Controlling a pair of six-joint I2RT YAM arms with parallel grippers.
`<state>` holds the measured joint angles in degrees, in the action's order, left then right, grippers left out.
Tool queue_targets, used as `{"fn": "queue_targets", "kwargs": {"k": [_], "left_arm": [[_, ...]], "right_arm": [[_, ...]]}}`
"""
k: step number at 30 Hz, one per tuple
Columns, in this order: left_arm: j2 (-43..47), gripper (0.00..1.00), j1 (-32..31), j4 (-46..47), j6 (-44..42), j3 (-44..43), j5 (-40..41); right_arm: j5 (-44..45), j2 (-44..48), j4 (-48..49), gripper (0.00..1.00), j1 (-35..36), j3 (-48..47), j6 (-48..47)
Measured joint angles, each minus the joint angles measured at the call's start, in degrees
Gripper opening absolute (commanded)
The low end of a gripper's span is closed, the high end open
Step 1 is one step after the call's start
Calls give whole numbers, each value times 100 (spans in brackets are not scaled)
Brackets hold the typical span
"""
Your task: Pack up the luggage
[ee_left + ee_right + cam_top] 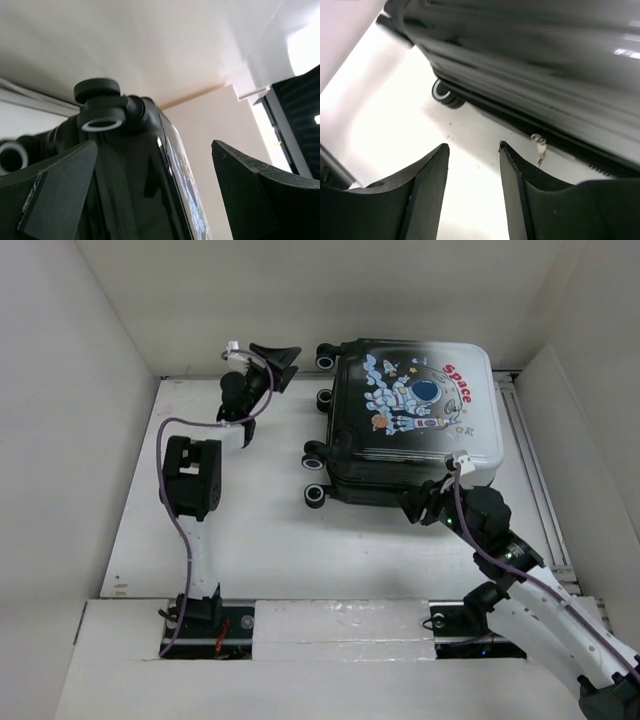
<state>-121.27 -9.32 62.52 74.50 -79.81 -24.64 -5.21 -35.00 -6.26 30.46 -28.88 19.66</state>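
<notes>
Currently we note the luggage (pixel 415 415) lying print-up on the tabletop (pixel 280 540), far right. Left pincer (pixel 275 358) gapes wide beside its far wheels; right pincer (pixel 420 505) sits parted and empty at its near edge.

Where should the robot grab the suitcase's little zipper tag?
Probably pinch the dangling zipper tag itself, coming from the near side with the right gripper: it hangs free off the luggage seam, right in front of its open jaws.

Luggage (pixel 130 210) ahead of spread left tool (pixel 154 150)
</notes>
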Motion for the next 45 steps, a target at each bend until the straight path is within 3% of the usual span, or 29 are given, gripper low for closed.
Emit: {"fn": "queue_targets", "kwargs": {"k": [7, 13, 17, 21, 23, 26, 28, 30, 31, 32, 36, 45], "left_arm": [[-1480, 94, -269, -1650, -474, -2643, -149], [-2430, 94, -415, -2872, -605, -4085, -68], [-2973, 94, -455, -3075, -450, -5077, -37], [-3309, 86, -511, -2979, -188, -5591, -7], [-3432, 78, -553, -2793, -24, -5654, 50], [-3644, 74, -632, -2492, 251, -5742, 140], [-3764, 60, -662, -2194, 452, -5792, 229], [-3775, 31, -673, -1980, 577, -5790, 273], [-3775, 5, -675, -1886, 636, -5786, 304], [-3775, 0, -673, -1825, 857, -5775, 470], [-3700, 0, -656, -1340, 916, -5296, 514], [-2000, 0, -549, 337, 968, -1860, 863]], "right_arm": [[-85, 85, -369, 54, 155, 13, 4], [-83, 85, -557, 54, 249, 11, 4], [-92, 87, -579, 54, 345, 11, 68], [-101, 72, -575, 54, 520, 11, 151], [-48, 44, -577, 54, 599, 11, 197], [17, 39, -586, 54, 651, 11, 245], [57, 37, -636, 54, 656, -4, 267], [107, 37, -719, 54, 667, -42, 280], [122, 37, -741, 54, 671, -57, 282], [136, 37, -758, 54, 671, -74, 284], [181, 50, -881, 54, 671, -149, 286], [398, 400, -1235, 54, 715, -271, 323]]}}
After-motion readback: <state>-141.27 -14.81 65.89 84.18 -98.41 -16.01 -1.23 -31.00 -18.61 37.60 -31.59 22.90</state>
